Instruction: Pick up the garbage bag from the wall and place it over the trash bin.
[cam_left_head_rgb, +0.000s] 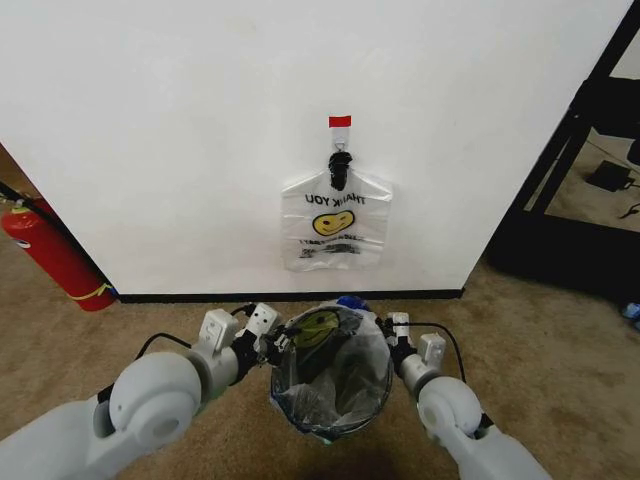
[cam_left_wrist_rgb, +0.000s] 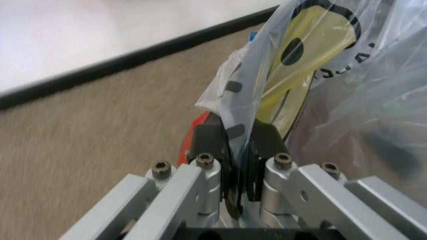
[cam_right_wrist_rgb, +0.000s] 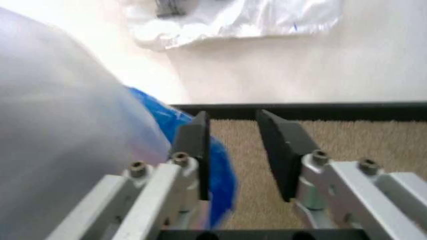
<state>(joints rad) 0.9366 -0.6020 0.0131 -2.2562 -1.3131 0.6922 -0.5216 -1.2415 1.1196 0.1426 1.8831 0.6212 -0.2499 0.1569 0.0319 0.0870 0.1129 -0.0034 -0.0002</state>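
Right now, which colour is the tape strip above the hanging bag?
Red tape strip, clearest in the head view.

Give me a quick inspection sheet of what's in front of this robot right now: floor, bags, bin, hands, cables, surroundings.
Surface: brown carpet floor.
Job's things: one garbage bag hangs on the wall under a red tape strip; a second bag with a smiley lines the trash bin.
Bin: blue plastic on the rim.
Grippers: left gripper shut on the second bag's edge; right gripper open next to the bin.
Cables: black leads on both wrists; cords on the floor far right.
Surroundings: fire extinguisher at left, black frame at right.
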